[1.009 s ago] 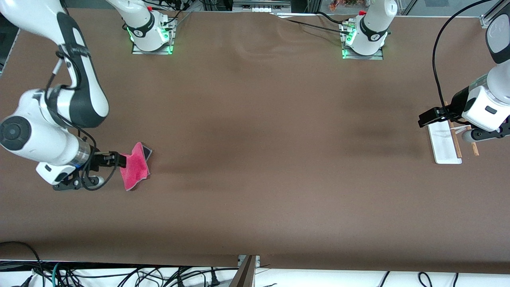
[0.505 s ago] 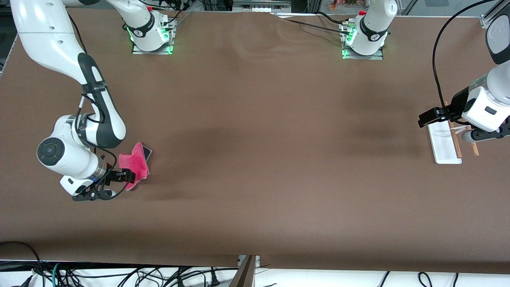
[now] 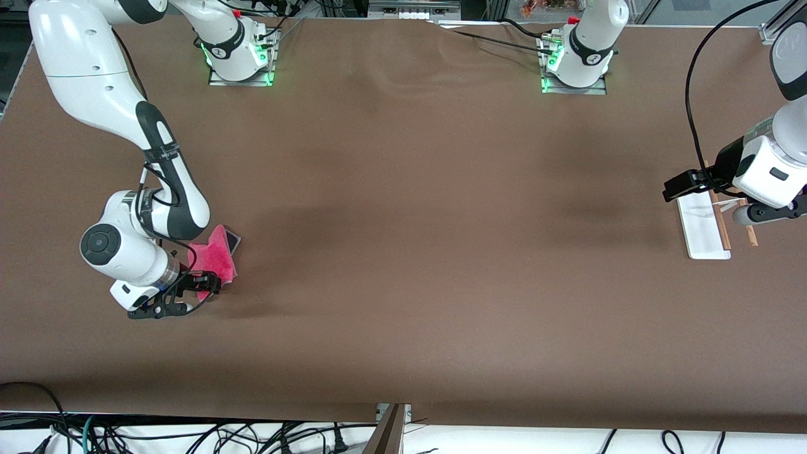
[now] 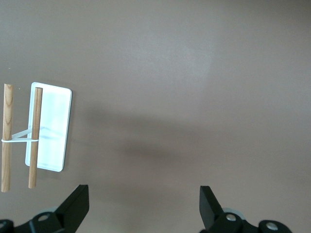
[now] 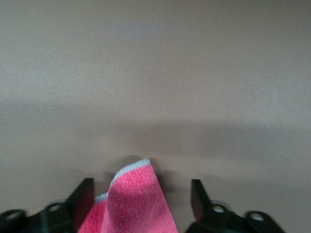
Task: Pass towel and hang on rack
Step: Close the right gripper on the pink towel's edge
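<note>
Towel (image 5: 133,204) lies between the right tool's (image 5: 141,199) spread fingers.

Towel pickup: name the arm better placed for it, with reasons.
Right. The right end effector is down at the towel, its open fingers straddling the pink cloth. The left end effector waits open by the rack, at the table's left-arm end.

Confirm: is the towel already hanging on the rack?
No, the towel lies on the table between the right gripper's open fingers, apart from the rack.
</note>
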Available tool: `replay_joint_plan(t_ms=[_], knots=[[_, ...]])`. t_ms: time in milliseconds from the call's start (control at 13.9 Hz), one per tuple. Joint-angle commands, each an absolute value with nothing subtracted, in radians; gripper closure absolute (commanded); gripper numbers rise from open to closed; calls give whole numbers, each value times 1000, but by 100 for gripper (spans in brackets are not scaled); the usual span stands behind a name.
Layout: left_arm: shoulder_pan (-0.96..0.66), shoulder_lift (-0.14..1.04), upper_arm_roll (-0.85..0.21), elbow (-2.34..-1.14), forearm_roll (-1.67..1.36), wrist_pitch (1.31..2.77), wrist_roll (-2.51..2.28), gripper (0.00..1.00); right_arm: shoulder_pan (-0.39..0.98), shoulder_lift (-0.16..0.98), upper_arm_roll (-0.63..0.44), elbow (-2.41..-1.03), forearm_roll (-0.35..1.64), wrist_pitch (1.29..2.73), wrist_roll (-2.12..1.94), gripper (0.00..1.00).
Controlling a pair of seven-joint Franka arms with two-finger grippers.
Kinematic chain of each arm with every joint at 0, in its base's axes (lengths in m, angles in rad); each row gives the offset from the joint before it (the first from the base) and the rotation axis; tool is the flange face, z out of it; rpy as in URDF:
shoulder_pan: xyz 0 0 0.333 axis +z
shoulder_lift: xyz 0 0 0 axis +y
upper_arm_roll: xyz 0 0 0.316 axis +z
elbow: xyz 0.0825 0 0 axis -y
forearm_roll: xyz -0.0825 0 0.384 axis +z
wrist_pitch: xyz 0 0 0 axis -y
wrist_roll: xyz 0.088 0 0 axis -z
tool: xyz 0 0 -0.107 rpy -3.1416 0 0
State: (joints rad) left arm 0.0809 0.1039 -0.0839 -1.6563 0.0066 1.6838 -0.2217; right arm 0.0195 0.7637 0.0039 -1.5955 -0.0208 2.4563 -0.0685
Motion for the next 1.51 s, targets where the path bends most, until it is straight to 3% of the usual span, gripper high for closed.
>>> replay_joint_plan(t_ms=[0,144,288,577,865,1009,1442], knots=[[87,101,-89,-1640,12,1681,-210,0,20,759,2,-1626,-23,2480,-77,76],[87,103,-89,-1638,18,1689,-210,0,20,758,3,-1628,-23,2474,-64,94],[86,103,-89,-1640,18,1694,-210,0,20,755,3,-1632,-23,2476,-78,100],[84,106,-89,-1640,20,1695,-210,0,28,687,15,-1589,-25,2392,-83,100],[84,106,-89,-1640,20,1697,-210,0,29,653,92,-1351,-14,2029,-71,100],[84,106,-89,-1640,20,1697,-210,0,29,649,141,-1266,-14,1923,-67,100],[84,110,-89,-1641,17,1698,-210,0,31,525,284,-1255,-15,1864,158,100]])
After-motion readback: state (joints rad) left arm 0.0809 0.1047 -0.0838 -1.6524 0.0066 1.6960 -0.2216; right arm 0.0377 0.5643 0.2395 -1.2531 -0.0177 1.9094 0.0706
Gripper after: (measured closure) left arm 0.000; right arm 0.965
